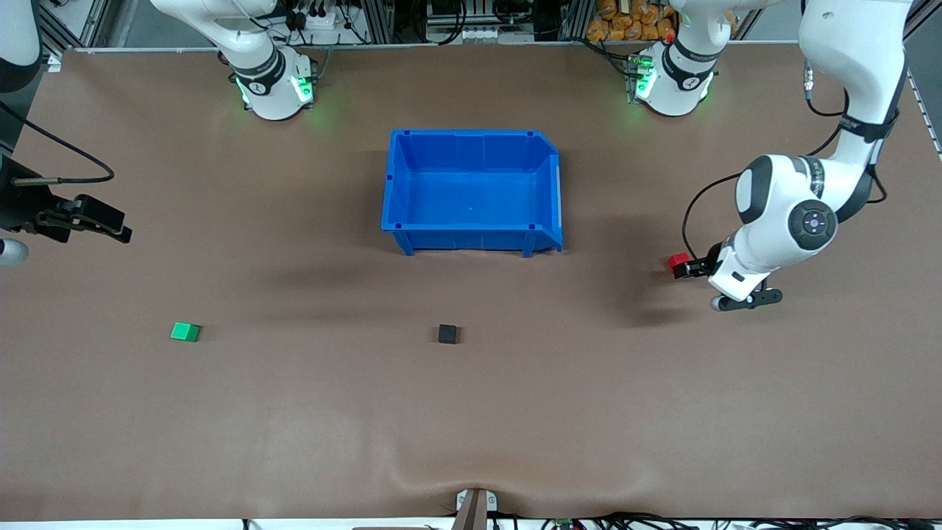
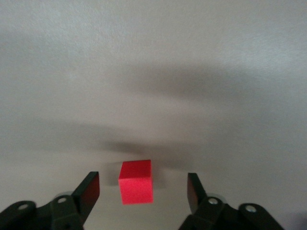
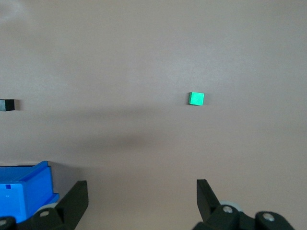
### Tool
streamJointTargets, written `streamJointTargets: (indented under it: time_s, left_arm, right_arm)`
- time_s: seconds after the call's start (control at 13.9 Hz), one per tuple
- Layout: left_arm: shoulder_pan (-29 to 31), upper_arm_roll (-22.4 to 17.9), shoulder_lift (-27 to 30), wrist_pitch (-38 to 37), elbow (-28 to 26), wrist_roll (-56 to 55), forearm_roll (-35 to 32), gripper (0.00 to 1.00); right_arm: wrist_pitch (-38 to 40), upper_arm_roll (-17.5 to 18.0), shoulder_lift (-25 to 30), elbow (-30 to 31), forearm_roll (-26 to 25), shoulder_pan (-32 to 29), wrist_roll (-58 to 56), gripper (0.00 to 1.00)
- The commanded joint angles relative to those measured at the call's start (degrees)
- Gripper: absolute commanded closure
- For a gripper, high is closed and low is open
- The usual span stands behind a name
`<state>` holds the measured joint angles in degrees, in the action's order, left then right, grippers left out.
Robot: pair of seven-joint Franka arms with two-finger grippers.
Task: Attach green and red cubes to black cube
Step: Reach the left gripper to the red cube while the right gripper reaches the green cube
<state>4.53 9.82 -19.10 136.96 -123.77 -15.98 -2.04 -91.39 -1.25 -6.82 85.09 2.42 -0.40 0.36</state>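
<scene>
The red cube (image 1: 677,260) rests on the table toward the left arm's end. My left gripper (image 1: 689,269) is coming down above it. In the left wrist view the red cube (image 2: 136,182) lies between the open fingers of the left gripper (image 2: 143,176), with a gap on each side. The black cube (image 1: 447,333) sits mid-table, nearer the front camera than the bin. The green cube (image 1: 185,332) lies toward the right arm's end. My right gripper (image 1: 118,228) hangs open and empty above the table. The right wrist view, with the right gripper (image 3: 141,184), shows the green cube (image 3: 196,98) and black cube (image 3: 7,104).
A blue bin (image 1: 471,239) stands empty at mid-table, nearer the robots' bases than the black cube; its corner shows in the right wrist view (image 3: 24,189). The brown table cover has a wrinkle at its front edge.
</scene>
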Motion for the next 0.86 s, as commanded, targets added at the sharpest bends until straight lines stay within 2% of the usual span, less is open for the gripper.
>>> streamJointTargets:
  time_s: [0.0, 0.29, 0.58, 0.65, 0.79]
  left_arm:
    - [0.04, 0.11, -1.02, 3.75, -2.0, -1.77, -0.95, 0.22]
    - [0.22, -0.07, -1.99, 4.19, -3.41, -1.77, -0.95, 0.25]
    - [1.01, -0.15, -2.52, 4.37, -4.46, -1.77, -1.39, 0.29]
    - [1.18, -0.07, -2.52, 4.37, -4.55, -1.86, -3.3, 0.3]
    - [1.45, -0.07, -3.05, 4.37, -4.55, -5.44, -4.2, 0.36]
  right_arm:
    - [-0.62, 0.55, -1.0, -0.8, 1.09, -0.83, -0.45, 0.0]
    - [1.12, 0.46, -3.36, -0.18, -0.05, -1.01, -0.1, 0.0]
    - [0.95, 0.37, -9.77, -0.8, -1.37, -2.85, -0.01, 0.0]
    - [0.61, 0.37, -11.09, -0.8, -1.28, -4.33, -0.1, 0.0]
    - [-0.88, 0.46, -15.82, -0.89, -0.58, -6.36, -0.27, 0.0]
